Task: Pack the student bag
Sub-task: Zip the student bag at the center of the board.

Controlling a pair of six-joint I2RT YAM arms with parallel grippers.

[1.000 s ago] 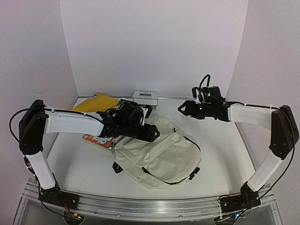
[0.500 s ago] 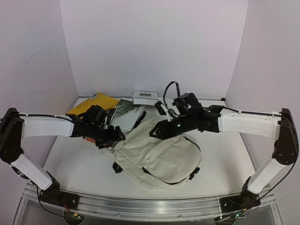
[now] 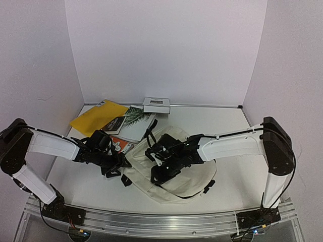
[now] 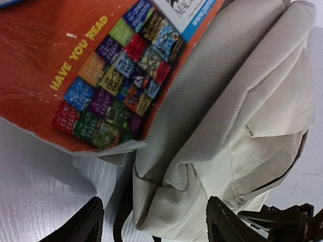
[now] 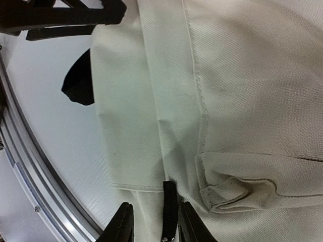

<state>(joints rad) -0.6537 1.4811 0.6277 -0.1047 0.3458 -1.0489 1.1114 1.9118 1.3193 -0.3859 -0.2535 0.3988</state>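
White worktop (image 3: 237,131). Cream woven student bag (image 3: 189,182) lies slumped and creased at centre. L arm low, outstretched; left hand (image 4: 155,204) open wide, straddling the bag's corner. R arm bends over the bag; right hand (image 5: 155,212) fingers narrow, black strip (image 5: 170,201) betw. them, grip unclear. Glossy orange book (image 4: 75,75) against bag's edge.

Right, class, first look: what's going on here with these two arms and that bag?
Two robot arms are working on a cream student bag lying on the table. The left gripper stands open astride a corner at the bag's left side. The right gripper is low over the bag, fingers close either side of a thin black strip; whether it grips is unclear. An orange book, a flat yellow item and a palm-leaf book lie outside the bag.
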